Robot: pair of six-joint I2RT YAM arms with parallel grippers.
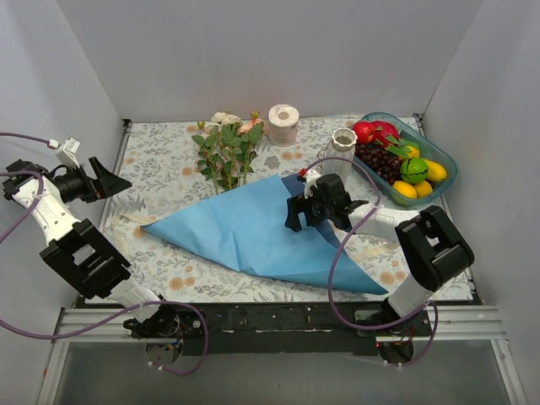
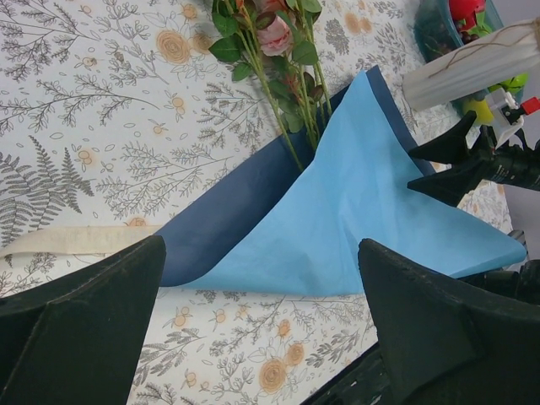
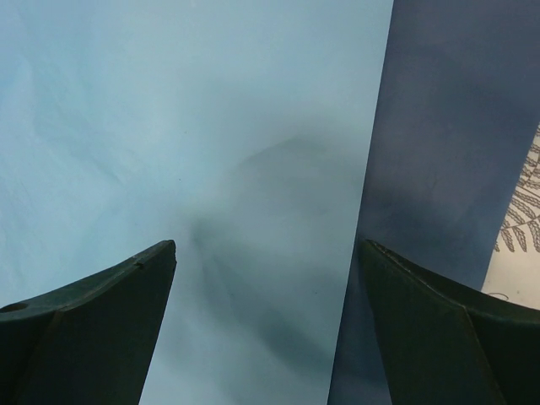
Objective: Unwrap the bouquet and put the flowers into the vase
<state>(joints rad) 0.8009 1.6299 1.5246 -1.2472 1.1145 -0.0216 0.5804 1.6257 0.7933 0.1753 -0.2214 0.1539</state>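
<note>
- Left arm (image 1: pixel 80 245): white links, boxy black joint housings, a white connector block near the wrist.
- Right arm (image 1: pixel 432 246): the same white-and-black build, with a small white fitting tipped red at the wrist.
- Purple cables (image 1: pixel 331 261) loop along both arms.
- Both pairs of jaws: matte black wedges tapering to points.

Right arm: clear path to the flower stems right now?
Probably not. The right gripper hangs open over the paper, which covers most of the stems; only the leafy tops of the flowers poke out past its far edge.
</note>
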